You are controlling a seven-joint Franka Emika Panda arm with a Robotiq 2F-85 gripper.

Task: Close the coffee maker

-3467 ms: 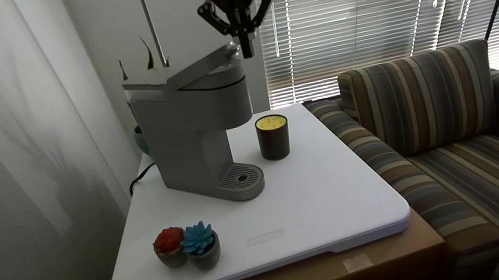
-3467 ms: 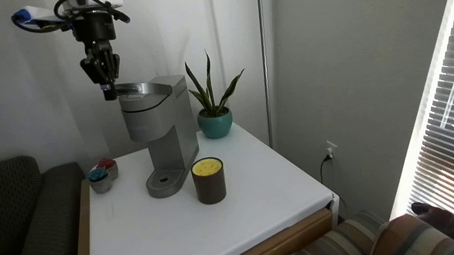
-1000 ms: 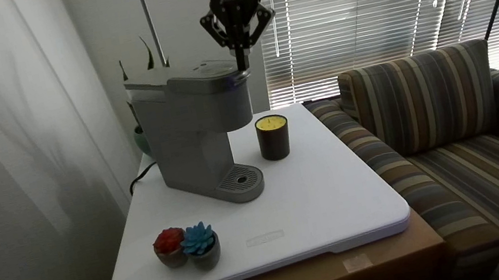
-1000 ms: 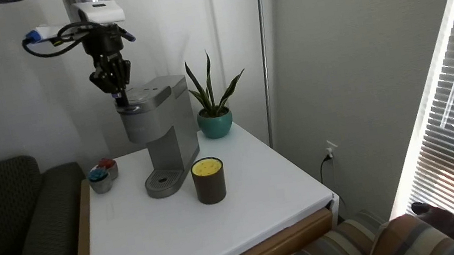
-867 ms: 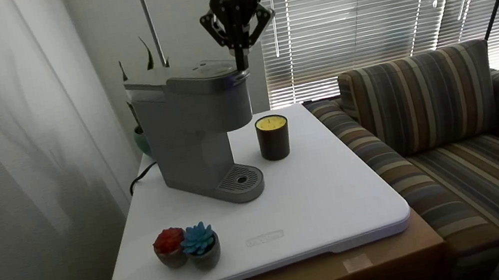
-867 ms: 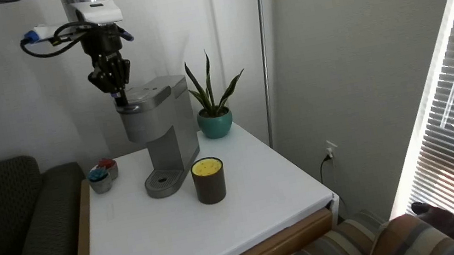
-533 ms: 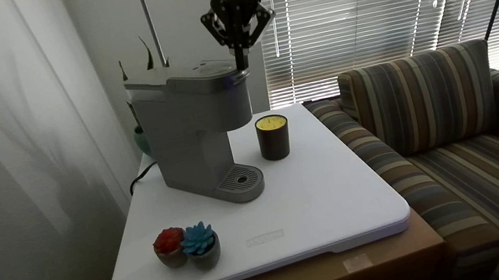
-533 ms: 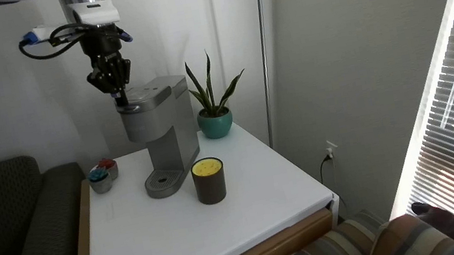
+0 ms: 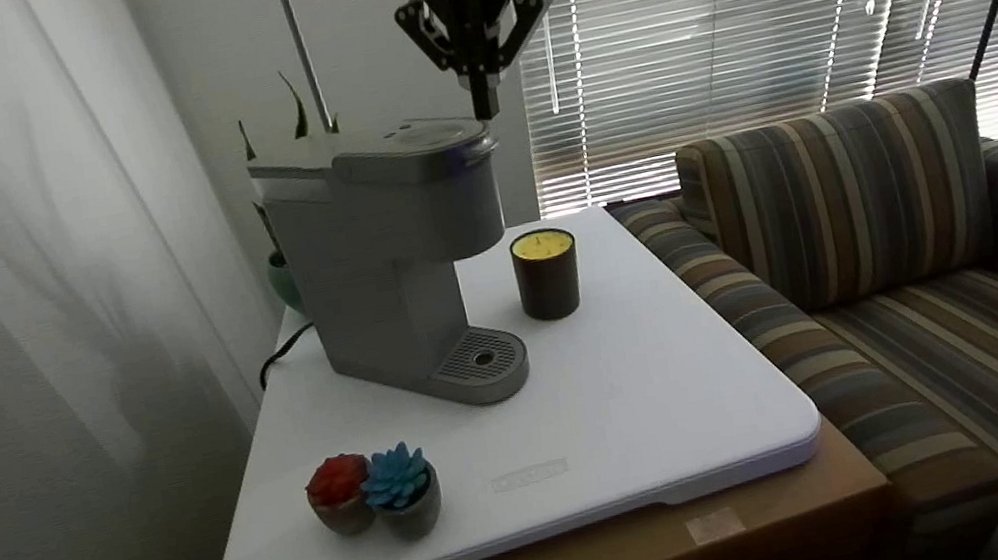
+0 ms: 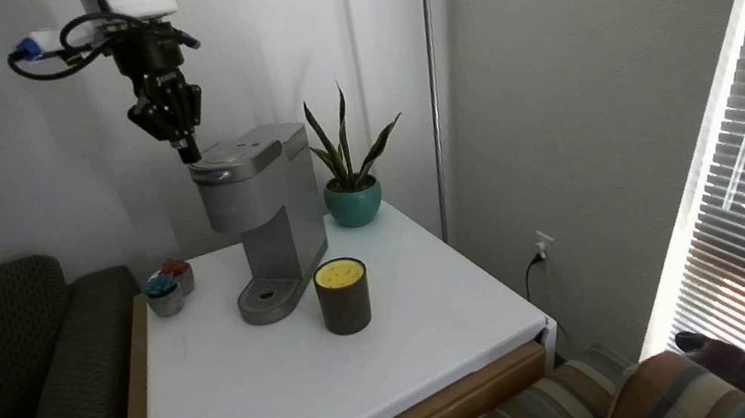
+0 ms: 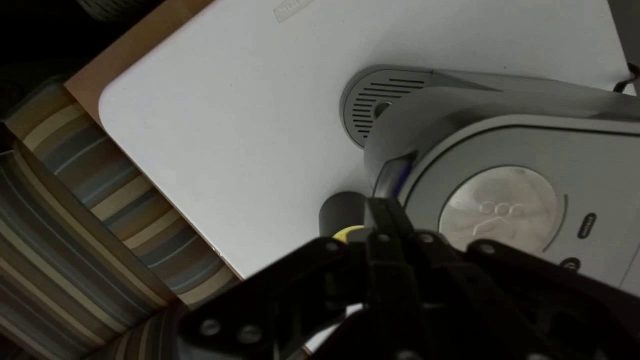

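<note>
The grey coffee maker (image 9: 386,268) stands upright on the white tabletop, and it also shows in an exterior view (image 10: 241,205) and in the wrist view (image 11: 435,117). Its lid (image 9: 412,155) lies flat and flush on the body in both exterior views; its round silver panel shows in the wrist view (image 11: 495,200). My gripper (image 9: 486,110) points down just above the lid's front edge with its fingers together. It also shows in an exterior view (image 10: 191,155) and in the wrist view (image 11: 387,207). It holds nothing. Whether the tips touch the lid is unclear.
A dark candle jar (image 9: 549,287) with yellow wax stands beside the coffee maker. Two small potted succulents (image 9: 373,499) sit near the front edge. A teal pot with a plant (image 10: 353,201) stands behind. A black cord (image 9: 278,352) runs off the back. A striped armchair (image 9: 838,213) adjoins the table.
The lid was tilted up 3.5 s ago and is flat from 1.0 s ago on. Since half a second ago my gripper has risen slightly from the lid's front edge, staying shut.
</note>
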